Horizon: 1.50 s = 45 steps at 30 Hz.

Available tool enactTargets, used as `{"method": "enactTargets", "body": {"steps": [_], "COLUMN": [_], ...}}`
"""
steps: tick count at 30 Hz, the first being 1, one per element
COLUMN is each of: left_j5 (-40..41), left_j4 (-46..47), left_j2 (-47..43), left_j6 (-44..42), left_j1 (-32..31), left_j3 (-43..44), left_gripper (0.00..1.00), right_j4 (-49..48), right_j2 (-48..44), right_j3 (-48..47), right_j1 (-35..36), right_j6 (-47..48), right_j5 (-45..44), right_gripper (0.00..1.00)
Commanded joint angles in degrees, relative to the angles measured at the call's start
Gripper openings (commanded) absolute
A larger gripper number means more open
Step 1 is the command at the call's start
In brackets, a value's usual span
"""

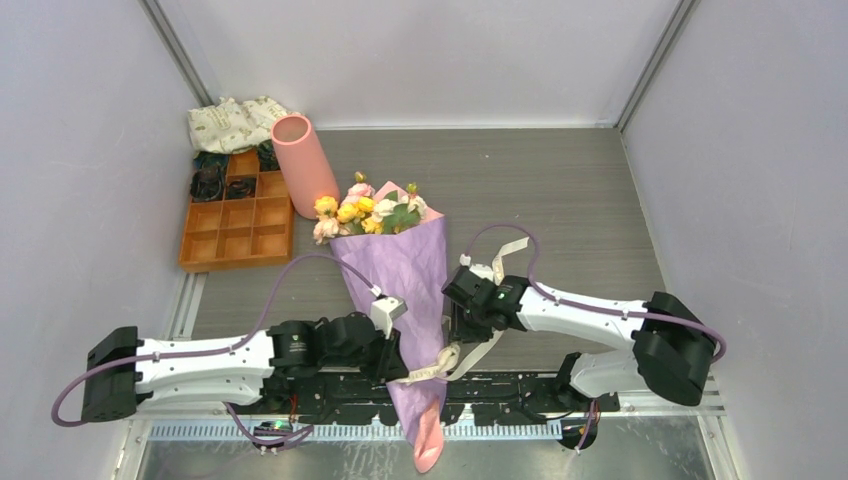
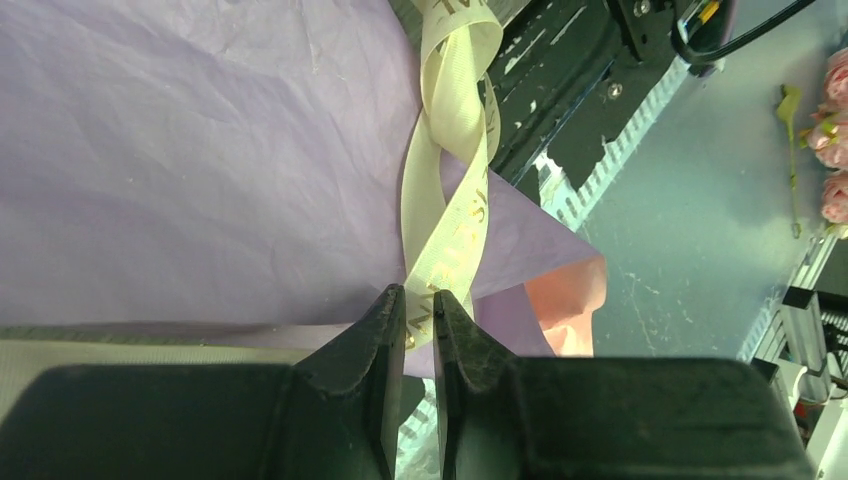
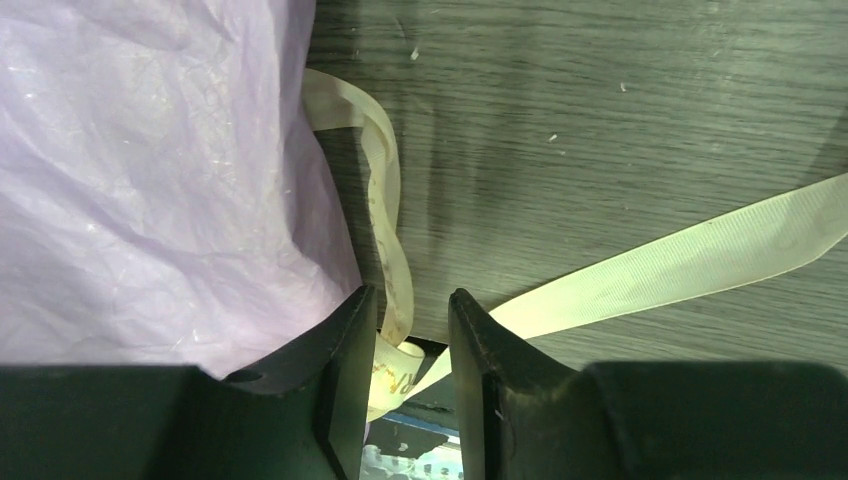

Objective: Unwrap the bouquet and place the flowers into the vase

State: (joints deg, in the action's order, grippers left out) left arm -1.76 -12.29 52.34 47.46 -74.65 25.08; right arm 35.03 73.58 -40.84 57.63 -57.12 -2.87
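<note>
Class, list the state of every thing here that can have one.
bouquet: lying flat, wrapped, tied.
ribbon: round the wrap, tail loose.
vase: upright, empty.
left hand: shut on ribbon.
right hand: open, ribbon between fingers.

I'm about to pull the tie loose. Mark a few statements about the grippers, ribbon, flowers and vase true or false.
1. The left gripper pinches the cream ribbon. True.
2. The right gripper is clamped on purple paper. False: its jaws stand apart, with ribbon between them.
3. The flowers are in the vase. False: they sit in the wrapped bouquet lying on the table.
4. The vase stands beside the orange tray. True.
</note>
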Motion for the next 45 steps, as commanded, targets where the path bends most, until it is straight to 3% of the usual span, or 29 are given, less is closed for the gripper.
{"method": "enactTargets", "body": {"steps": [1, 5, 9, 10, 20, 28, 34, 39, 45], "left_j5": [1.3, 1.3, 4.5, 4.9, 7.2, 7.9, 11.4, 12.8, 12.1], "left_j4": [-1.5, -2.8, -5.3, -5.8, -8.4, -7.1, -8.1, -8.0, -7.1], "left_j2": [-4.7, -7.9, -9.8, -10.0, -6.4, -2.7, -0.1, 8.1, 19.9], "left_j6": [1.6, 2.5, 2.2, 2.0, -2.0, -4.2, -10.0, -14.7, -15.3], "left_j1": [-0.3, -0.3, -0.3, -0.4, -0.4, -0.3, -0.3, -0.2, -0.2], "left_j3": [-0.9, -2.0, -1.7, -1.4, 4.8, 7.1, 13.8, 21.1, 24.9], "left_gripper": [0.18, 0.18, 0.18, 0.18, 0.19, 0.20, 0.31, 0.42, 0.46], "right_j4": [-2.0, -4.3, -3.6, -2.0, 25.2, 28.9, 30.4, 31.7, 34.1], "right_j2": [3.0, 6.4, 8.0, 8.0, 0.5, -6.4, -7.7, -7.7, -7.6], "right_j3": [-0.3, -1.3, -3.2, -4.2, -19.3, -20.6, -23.9, -29.4, -36.2], "right_j1": [0.2, 0.2, 0.1, 0.2, -0.8, -7.8, -11.0, -11.4, -12.1], "right_j6": [-0.6, -0.3, 0.1, 0.1, -0.3, 2.3, 4.5, 6.4, 8.8], "right_j5": [-1.1, -0.5, -2.8, -4.1, -29.5, -32.0, -33.7, -36.3, -38.8], "right_gripper": [0.38, 0.34, 0.02, 0.01, 0.01, 0.01, 0.01, 0.01, 0.01]}}
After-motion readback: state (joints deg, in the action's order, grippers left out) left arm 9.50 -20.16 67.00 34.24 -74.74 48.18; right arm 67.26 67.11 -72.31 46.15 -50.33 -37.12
